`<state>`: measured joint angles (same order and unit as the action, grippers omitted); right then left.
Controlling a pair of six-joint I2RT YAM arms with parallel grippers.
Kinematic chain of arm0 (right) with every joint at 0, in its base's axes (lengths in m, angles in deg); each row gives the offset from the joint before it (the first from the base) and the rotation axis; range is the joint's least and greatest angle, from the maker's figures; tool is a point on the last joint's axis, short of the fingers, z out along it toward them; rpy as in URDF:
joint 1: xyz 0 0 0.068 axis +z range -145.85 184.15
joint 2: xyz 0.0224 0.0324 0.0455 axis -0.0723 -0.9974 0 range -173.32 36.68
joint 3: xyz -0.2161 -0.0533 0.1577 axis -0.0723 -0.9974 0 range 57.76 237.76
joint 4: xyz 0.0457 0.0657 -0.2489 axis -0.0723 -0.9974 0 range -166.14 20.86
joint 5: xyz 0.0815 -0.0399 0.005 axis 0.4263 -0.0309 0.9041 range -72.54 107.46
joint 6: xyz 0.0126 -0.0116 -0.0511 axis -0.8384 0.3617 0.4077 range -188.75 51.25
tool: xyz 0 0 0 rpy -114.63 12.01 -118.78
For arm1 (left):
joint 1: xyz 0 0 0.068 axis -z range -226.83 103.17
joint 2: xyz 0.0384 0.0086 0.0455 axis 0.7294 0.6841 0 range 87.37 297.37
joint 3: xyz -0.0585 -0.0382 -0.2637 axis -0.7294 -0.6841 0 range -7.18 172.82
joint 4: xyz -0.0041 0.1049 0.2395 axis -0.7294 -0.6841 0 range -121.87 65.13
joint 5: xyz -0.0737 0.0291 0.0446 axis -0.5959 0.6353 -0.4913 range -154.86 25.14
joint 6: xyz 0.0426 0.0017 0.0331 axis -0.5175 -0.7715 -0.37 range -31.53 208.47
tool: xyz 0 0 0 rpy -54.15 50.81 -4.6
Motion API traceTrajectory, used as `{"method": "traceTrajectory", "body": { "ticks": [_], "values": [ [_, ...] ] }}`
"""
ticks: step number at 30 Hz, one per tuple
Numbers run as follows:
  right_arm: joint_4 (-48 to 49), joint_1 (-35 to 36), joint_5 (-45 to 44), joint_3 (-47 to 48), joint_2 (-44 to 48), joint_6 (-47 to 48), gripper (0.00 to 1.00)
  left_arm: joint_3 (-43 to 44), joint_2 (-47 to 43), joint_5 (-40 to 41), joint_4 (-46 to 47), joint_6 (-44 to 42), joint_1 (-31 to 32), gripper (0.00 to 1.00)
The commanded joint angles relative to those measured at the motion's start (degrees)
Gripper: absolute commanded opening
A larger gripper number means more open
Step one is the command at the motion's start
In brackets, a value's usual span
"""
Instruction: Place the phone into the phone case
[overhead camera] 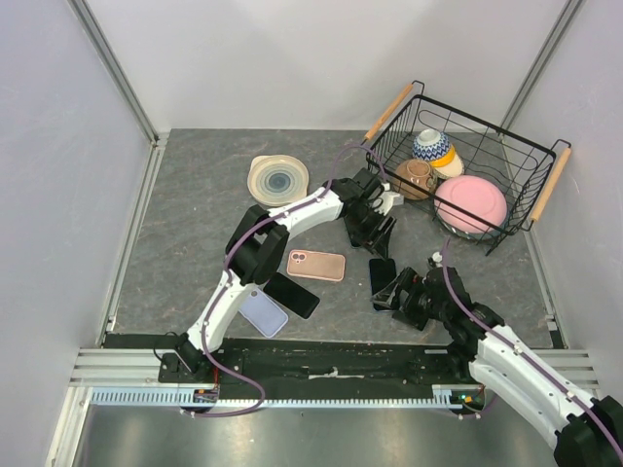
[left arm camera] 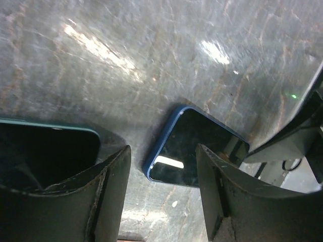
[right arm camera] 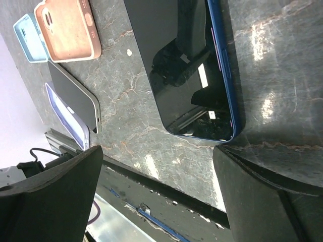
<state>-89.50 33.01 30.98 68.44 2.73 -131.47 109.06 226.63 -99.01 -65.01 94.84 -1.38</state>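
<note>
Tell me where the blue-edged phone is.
Top view, right of centre: the blue-edged phone lies flat between the left gripper and right gripper, beside the pink case.

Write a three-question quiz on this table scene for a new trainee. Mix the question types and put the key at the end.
1. True or false: the pink bowl lies inside the wire basket.
2. Short answer: which is nearer the wire basket, the left claw or the right claw?
3. Multiple choice: the right claw, near the end of the blue phone, is
A) shut on the phone
B) open, holding nothing
C) shut and empty

Key: 1 true; 2 the left claw; 3 B
</note>
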Motion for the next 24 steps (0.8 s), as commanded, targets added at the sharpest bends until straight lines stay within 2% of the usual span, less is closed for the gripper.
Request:
{"method": "traceTrajectory", "body": {
  "ticks": [1, 7, 13, 18, 24],
  "values": [
    [0.5, 0.0, -5.2, 0.5, -3.3, 0.9, 0.98, -4.2, -1.6, -3.1, -2.7, -2.8, 0.4, 0.62],
    [-0.3, 0.0, -10.4, 7.5, -8.0, 6.0, 0.98, -16.7, -8.6, -9.0, 5.1, -0.7, 0.4, 0.59],
    [-3.9, 0.0, -13.2, 13.7, -11.0, 12.6, 0.98, -30.2, -16.1, -9.5, 11.3, 2.2, 0.4, 0.57],
    [-4.2, 0.0, -15.4, 13.8, -11.4, 13.9, 0.98, -37.0, -21.9, -3.4, 18.2, 6.8, 0.2, 0.57],
    [-9.6, 0.0, -19.6, 15.9, -10.3, 15.5, 0.98, -37.6, -24.2, 5.4, 19.7, 12.7, -1.9, 0.59]
  ]
}}
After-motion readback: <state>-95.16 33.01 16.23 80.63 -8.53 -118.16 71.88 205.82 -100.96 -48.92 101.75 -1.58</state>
